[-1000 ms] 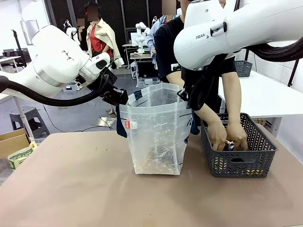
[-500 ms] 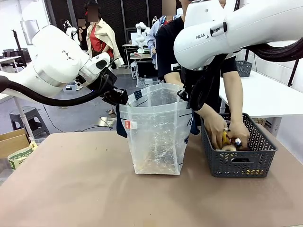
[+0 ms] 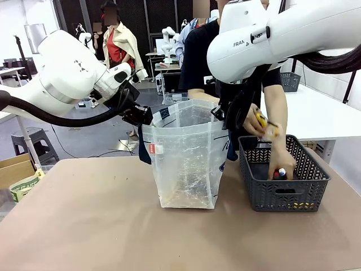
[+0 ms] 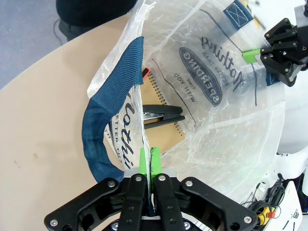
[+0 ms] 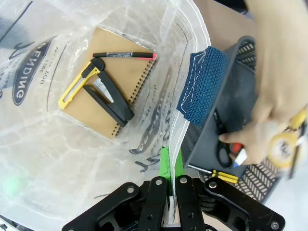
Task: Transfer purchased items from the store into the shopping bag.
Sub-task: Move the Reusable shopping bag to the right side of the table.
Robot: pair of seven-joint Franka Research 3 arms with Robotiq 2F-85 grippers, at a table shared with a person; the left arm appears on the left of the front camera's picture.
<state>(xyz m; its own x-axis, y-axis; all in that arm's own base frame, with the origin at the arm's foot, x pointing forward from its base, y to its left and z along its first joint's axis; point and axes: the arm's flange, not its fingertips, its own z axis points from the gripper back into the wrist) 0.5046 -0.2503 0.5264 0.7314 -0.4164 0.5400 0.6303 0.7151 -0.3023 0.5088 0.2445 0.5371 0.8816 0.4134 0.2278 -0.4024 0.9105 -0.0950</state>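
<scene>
Robot's left hand is pinched shut on the rim of the shopping bag, right by one of its two dark blue handles. Robot's right hand is clamped the same way on the opposite rim, near the second handle, and the bag's mouth stands open between them. The bag stands upright on the brown worktop, just beside the one dark grey mesh basket, on the basket's left.

Four things lie at the bottom of the bag: one brown spiral notebook and, on top of it, one black stapler, one yellow utility knife and one black marker with a pink cap.

Two of the person's hands are at work. The person's raised hand is above the basket, between it and the bag's rim, holding a yellow roll of tape. The person's lower hand is down inside the basket at a red-and-blue item. A black pair of scissors lies in the basket too (more yellow goods show through the mesh at the bottom, but their number cannot be told).
</scene>
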